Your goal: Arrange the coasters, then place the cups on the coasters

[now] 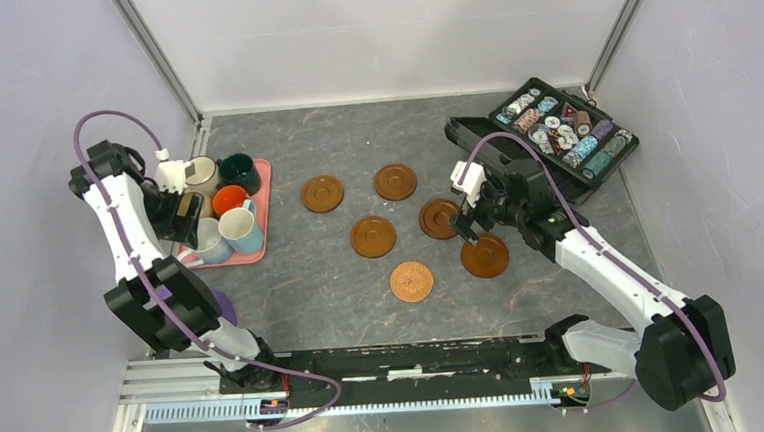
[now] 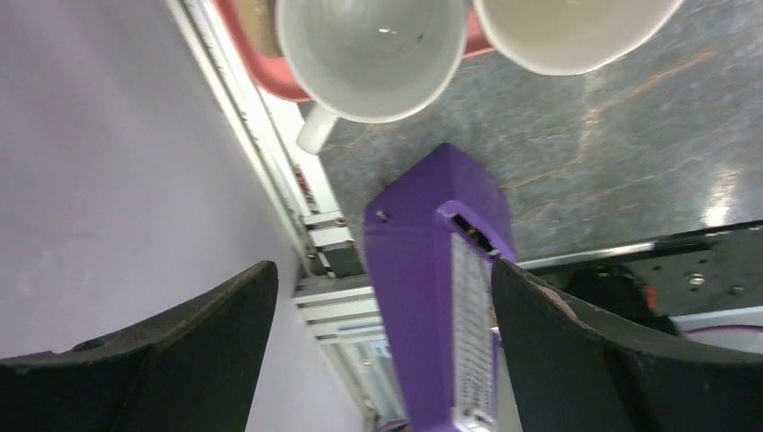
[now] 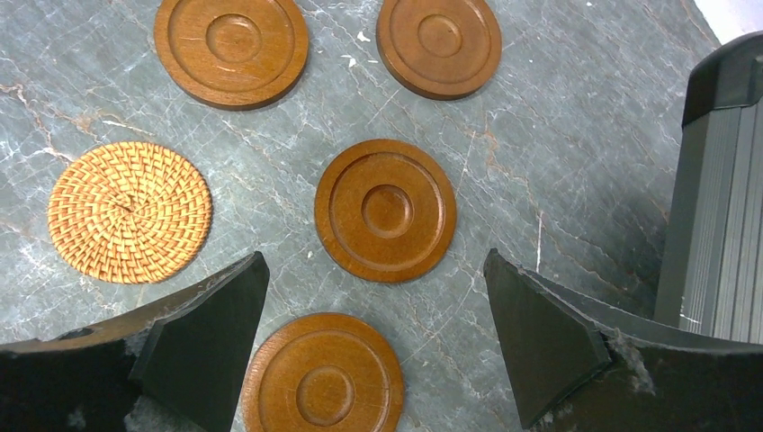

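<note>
Lab test cell: plain white walls [image 1: 377, 36], aluminium mounting rail [image 1: 419, 401].

Grey table [image 1: 292, 282] bears six coasters [image 1: 373, 237] (one woven), pink tray [image 1: 260, 188], chip case [image 1: 475, 136].

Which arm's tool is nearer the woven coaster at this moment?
Right. The right tool hangs open over the wooden coasters, just right of and beyond the woven coaster. The left tool is far off over the pink tray of cups.
</note>
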{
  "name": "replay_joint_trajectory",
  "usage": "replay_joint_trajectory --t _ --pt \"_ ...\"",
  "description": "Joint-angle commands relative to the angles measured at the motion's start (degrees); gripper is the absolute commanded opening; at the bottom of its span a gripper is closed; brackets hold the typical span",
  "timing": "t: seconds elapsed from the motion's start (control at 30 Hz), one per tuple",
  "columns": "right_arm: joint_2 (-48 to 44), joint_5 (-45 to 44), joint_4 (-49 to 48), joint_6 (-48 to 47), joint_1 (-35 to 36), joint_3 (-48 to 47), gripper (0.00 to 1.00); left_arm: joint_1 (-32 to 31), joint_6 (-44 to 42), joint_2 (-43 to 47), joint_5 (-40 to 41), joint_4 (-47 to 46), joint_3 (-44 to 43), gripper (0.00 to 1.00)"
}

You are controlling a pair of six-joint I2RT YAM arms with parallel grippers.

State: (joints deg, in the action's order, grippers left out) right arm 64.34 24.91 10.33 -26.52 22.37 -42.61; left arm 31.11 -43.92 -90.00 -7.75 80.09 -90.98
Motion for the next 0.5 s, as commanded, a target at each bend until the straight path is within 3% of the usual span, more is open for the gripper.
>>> replay_joint_trajectory --t 0.0,0.33,0.47 --pt "0.50 2.18 -1.12 -1.35 -0.14 -1.58 0.98 2.11 -12.62 0.70 1.86 -5.31 -0.44 0.93" --pt "3.57 1.46 3.10 -4.02 -0.13 -6.31 0.98 4.42 -26.21 -0.04 0.02 -7.87 8.29 0.71" --pt "4.93 1.36 3.89 -3.99 -0.15 -8.02 0.98 5.85 -29.68 -3.20 -1.39 -6.65 7.13 0.64"
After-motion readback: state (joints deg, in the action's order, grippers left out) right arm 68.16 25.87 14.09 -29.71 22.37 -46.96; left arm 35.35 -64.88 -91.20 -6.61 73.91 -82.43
